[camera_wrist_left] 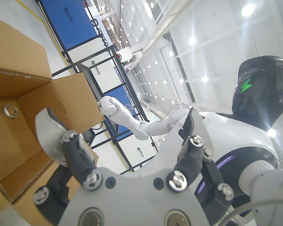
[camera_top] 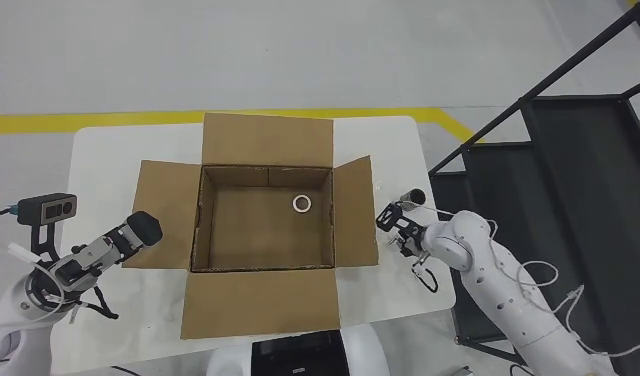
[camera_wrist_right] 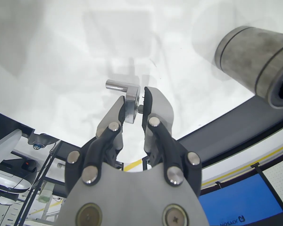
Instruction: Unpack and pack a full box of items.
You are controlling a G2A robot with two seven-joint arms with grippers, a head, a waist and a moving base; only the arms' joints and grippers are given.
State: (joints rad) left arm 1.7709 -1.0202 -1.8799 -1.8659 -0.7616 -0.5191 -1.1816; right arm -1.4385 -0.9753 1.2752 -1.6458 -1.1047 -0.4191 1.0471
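The grey grooved metal cylinder runs off the right wrist view's edge. The right gripper covers part of the small silver metal block with a pin, perhaps hiding a stud. The brown cardboard box is cropped at the left wrist view's edge.

My left gripper and right gripper had grey plates, black links, silver screws. White arm right of the box had thin loose cable.

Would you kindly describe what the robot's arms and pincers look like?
The arms are rounded white shells; thin cables loop off the right one. The left pincer and right pincer share a grey screwed plate, black links and white fingers.
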